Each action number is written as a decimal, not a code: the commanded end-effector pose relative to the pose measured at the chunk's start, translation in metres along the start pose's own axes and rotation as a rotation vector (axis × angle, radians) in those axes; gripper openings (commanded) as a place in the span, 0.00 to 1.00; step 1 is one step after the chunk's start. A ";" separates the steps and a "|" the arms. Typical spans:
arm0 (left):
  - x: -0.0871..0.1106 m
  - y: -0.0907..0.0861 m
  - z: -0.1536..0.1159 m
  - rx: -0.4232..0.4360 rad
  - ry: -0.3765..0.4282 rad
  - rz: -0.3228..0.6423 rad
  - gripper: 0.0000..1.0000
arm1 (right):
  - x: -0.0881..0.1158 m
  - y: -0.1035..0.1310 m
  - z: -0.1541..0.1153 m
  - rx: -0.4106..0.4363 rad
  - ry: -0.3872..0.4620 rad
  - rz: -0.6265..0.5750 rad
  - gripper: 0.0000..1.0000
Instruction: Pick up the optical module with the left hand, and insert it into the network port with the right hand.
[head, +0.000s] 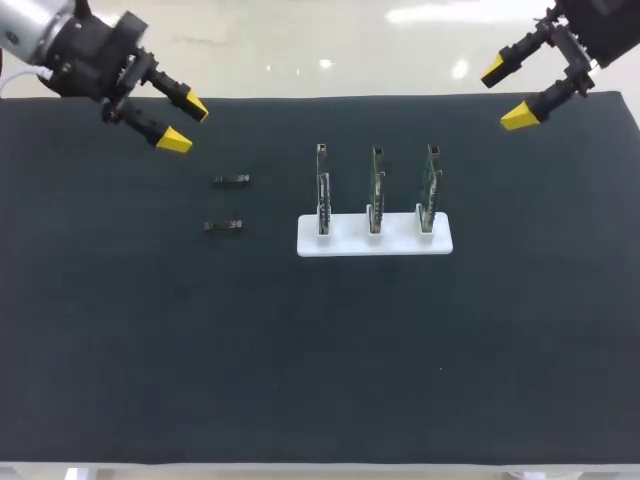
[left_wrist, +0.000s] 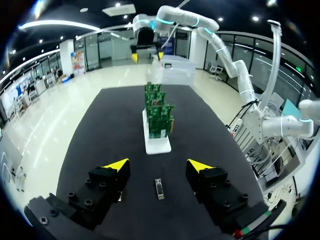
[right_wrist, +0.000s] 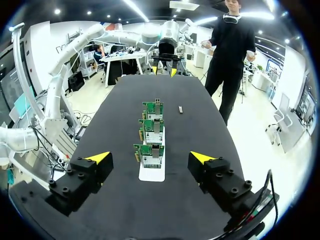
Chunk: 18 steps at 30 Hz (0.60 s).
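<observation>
Two small dark optical modules lie on the black mat, one (head: 231, 179) farther back and one (head: 223, 226) nearer the front. To their right a white stand (head: 374, 243) holds three upright green circuit boards (head: 376, 190) with ports at their top ends. My left gripper (head: 185, 122) hangs open above the mat's back left, behind the modules. In the left wrist view one module (left_wrist: 159, 188) lies under the gap of that open left gripper (left_wrist: 158, 165). My right gripper (head: 506, 94) is open above the back right corner. In the right wrist view the boards (right_wrist: 150, 152) stand ahead of the right gripper (right_wrist: 150, 157).
The black mat (head: 320, 360) covers the whole table, with wide bare room in front of the stand. The stand's base (left_wrist: 157, 145) lies straight ahead of the left gripper, past the module. A module (right_wrist: 180, 109) shows beyond the boards in the right wrist view.
</observation>
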<state>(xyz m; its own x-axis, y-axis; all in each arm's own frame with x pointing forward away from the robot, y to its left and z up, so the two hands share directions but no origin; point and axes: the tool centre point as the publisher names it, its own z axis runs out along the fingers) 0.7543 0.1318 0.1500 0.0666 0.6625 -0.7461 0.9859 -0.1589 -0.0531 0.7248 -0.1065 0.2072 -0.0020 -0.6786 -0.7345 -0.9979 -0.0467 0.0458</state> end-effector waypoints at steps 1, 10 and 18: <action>0.002 -0.005 0.004 -0.074 0.390 -0.151 1.00 | 0.000 0.000 0.000 0.000 0.000 0.000 1.00; 0.024 -0.003 0.015 -0.150 0.592 -0.262 1.00 | 0.000 0.000 0.000 0.000 0.000 0.000 1.00; 0.032 -0.007 0.024 -0.196 0.699 -0.302 1.00 | 0.000 0.000 0.000 0.000 0.000 0.000 1.00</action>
<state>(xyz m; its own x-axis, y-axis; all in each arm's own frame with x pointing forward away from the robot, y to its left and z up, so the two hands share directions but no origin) 0.7530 0.1429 0.1094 -0.1570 0.9356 -0.3162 0.9866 0.1342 -0.0928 0.7248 -0.1065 0.2071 -0.0019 -0.6783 -0.7348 -0.9979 -0.0467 0.0457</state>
